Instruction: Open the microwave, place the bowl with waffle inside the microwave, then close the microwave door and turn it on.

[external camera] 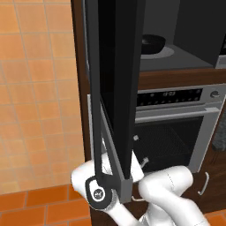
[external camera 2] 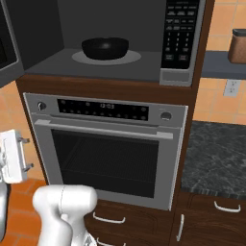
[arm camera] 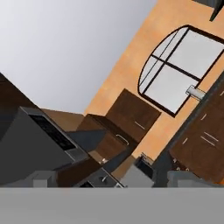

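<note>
Inside the grey cavity of the microwave (external camera 2: 181, 33), centred on the round turntable plate (external camera 2: 130, 58): small black bowl (external camera 2: 104, 48), upright; contents not discernible. Microwave door (external camera: 112, 88) swung fully outward to the left, seen edge-on in the left base view, well apart from the bowl. Below the cavity: silver oven (external camera 2: 105, 158) with shut door and lit display. At the oven's left edge, level with its window: gripper (external camera 2: 26, 153), fingers spread wide, grasping nothing, tips pointed toward the oven. Right of the oven: dark speckled counter (external camera 2: 216, 153).
</note>
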Tool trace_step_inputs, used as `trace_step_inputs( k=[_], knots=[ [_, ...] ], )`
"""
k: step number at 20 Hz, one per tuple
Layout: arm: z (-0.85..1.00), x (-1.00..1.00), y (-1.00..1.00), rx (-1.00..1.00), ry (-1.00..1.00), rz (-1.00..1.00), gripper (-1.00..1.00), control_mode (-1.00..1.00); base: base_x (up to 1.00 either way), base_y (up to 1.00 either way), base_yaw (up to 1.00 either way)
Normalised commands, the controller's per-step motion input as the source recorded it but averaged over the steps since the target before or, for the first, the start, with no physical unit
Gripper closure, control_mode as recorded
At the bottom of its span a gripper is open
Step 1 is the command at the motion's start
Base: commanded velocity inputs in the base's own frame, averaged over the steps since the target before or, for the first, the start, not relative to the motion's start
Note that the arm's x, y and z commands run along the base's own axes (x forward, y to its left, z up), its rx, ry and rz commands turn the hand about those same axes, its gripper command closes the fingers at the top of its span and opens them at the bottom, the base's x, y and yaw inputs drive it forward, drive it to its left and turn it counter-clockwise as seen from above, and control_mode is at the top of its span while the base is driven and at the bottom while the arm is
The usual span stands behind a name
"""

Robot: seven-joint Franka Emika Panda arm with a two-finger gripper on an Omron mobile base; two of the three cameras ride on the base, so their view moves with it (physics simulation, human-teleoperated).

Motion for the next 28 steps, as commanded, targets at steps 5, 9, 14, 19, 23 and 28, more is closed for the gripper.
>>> trace_step_inputs(
  k=[5, 9, 14, 19, 23, 28],
  knots=[
    [0.38, -0.09, 1.0, -0.27, -0.22, -0.02, -1.0, -1.0, 0.0, 0.0, 0.0],
    [0.3, 0.0, 1.0, -0.32, -0.17, -0.07, -1.0, -1.0, 0.0, 0.0, 0.0],
    [0.23, 0.0, 0.94, -0.31, -0.21, -0.11, -1.0, -1.0, 0.0, 0.0, 0.0],
    [0.11, 0.01, 0.77, -0.18, -0.06, -0.07, -1.0, -1.0, 0.0, 0.0, 0.0],
    [0.0, 0.13, 0.69, -0.01, 0.0, 0.0, -1.0, -1.0, 0.0, 0.0, 0.0],
    [0.01, 0.28, 0.63, 0.0, 0.0, 0.0, -1.0, -1.0, 0.0, 0.0, 0.0]
  ],
)
